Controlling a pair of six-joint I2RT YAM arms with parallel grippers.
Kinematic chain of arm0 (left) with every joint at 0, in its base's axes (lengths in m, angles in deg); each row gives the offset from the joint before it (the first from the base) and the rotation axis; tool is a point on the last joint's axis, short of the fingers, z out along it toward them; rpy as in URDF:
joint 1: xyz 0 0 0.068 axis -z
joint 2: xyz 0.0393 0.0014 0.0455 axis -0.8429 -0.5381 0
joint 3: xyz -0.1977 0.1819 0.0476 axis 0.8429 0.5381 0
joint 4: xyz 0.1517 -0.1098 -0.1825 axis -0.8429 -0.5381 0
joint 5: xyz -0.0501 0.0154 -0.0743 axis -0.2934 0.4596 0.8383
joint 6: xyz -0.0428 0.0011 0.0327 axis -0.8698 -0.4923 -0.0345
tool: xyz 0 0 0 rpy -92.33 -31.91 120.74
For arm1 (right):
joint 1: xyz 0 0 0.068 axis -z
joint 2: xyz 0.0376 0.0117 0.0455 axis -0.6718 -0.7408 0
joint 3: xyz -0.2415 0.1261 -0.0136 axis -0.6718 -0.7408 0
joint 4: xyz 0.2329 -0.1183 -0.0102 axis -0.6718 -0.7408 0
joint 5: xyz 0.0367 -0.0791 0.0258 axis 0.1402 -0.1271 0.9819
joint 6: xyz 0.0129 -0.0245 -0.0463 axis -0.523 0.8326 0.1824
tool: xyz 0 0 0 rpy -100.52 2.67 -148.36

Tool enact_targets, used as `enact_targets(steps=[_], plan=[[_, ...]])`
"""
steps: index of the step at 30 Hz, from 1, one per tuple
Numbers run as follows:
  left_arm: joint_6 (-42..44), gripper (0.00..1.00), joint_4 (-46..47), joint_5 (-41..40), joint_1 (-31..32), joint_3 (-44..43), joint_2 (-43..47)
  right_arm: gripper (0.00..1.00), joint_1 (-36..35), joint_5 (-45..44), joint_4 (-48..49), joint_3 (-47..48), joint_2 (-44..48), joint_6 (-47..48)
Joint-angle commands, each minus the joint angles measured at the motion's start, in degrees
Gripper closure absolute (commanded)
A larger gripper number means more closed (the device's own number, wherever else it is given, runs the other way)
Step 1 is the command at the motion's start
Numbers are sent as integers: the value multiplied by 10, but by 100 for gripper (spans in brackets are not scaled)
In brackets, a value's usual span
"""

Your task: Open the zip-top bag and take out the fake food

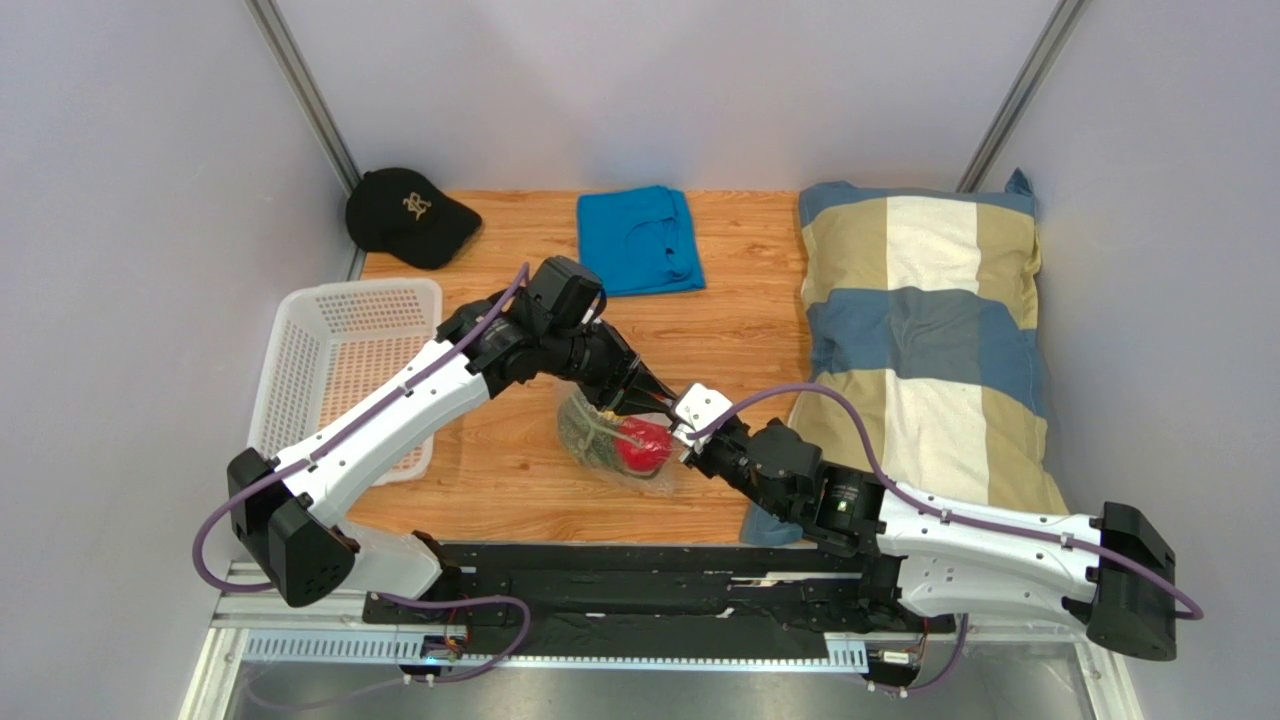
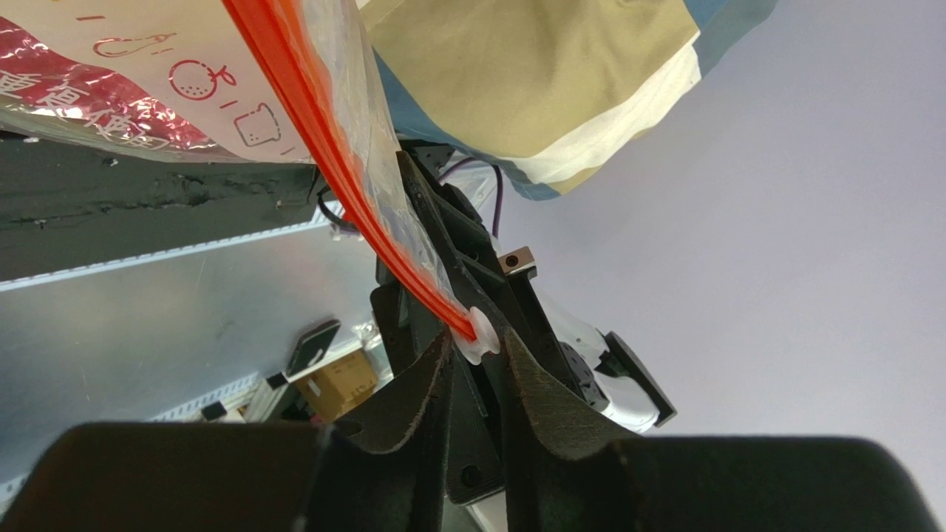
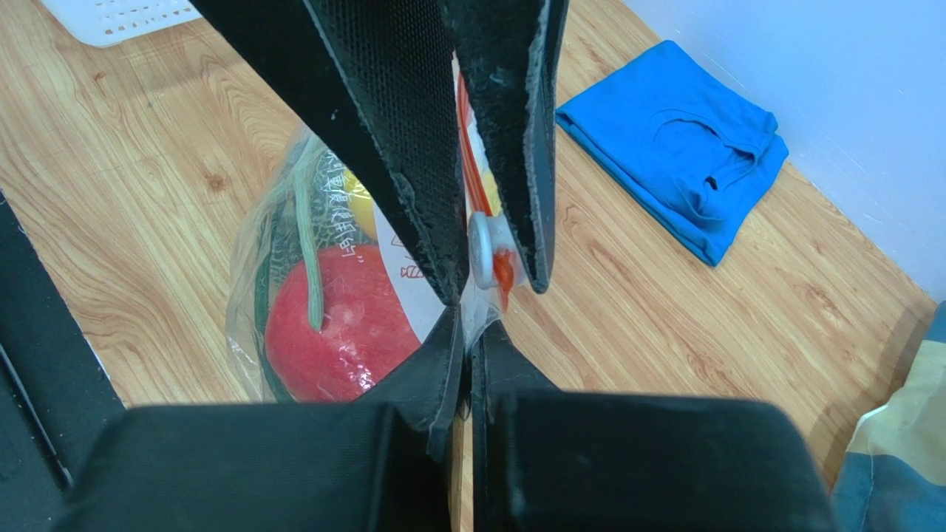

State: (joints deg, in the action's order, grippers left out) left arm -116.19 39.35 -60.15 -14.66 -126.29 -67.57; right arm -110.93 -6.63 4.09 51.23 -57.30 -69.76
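The zip-top bag (image 1: 609,432) hangs just above the wooden table between my two grippers. Its orange-red zip strip (image 2: 333,166) runs down to the white slider (image 2: 482,334). My left gripper (image 2: 480,341) is shut on that slider, which also shows in the right wrist view (image 3: 485,248). My right gripper (image 3: 468,333) is shut on the bag's plastic corner just below the slider. The fake food is inside the bag: the red fruit (image 3: 344,333), the yellow fruit (image 3: 356,204) behind it, and long green stems (image 3: 305,227). The leafy ball is mostly hidden.
A white basket (image 1: 343,360) stands at the left edge. A black cap (image 1: 409,215) and a folded blue cloth (image 1: 642,240) lie at the back. A striped pillow (image 1: 924,330) fills the right side. Bare wood (image 1: 496,480) lies under the bag.
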Motion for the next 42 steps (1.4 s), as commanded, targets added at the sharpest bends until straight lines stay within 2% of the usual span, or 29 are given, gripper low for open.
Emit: enact_targets(steps=[1,2,3,4,7,12,20,25,27,29,33,42], plan=[[1,76,7,1,5,-14,0,100,2,-9,20,22,8,20],[2,79,8,1,5,-12,-2,100,2,-9,20,22,8,21],[3,96,10,1,5,-13,-3,100,2,-7,21,22,10,22],[5,100,10,1,5,-15,-2,100,1,-6,21,20,12,23],[13,100,10,-10,6,-22,-1,99,3,-8,24,14,27,9],[21,100,-3,-9,6,-28,1,83,19,18,22,-9,64,-34],[18,100,-7,-6,6,-37,-2,86,27,38,31,0,47,-45],[22,100,-10,-6,6,-52,-13,83,27,57,37,12,31,-42],[23,100,-16,-6,6,-55,-16,89,27,51,33,20,21,-37],[23,100,-16,-11,6,-54,-19,100,28,48,30,29,19,-33],[29,100,-27,-28,5,-57,-28,100,28,54,16,38,28,-34],[68,100,-44,-78,-28,-60,-38,100,29,67,-25,12,107,0]])
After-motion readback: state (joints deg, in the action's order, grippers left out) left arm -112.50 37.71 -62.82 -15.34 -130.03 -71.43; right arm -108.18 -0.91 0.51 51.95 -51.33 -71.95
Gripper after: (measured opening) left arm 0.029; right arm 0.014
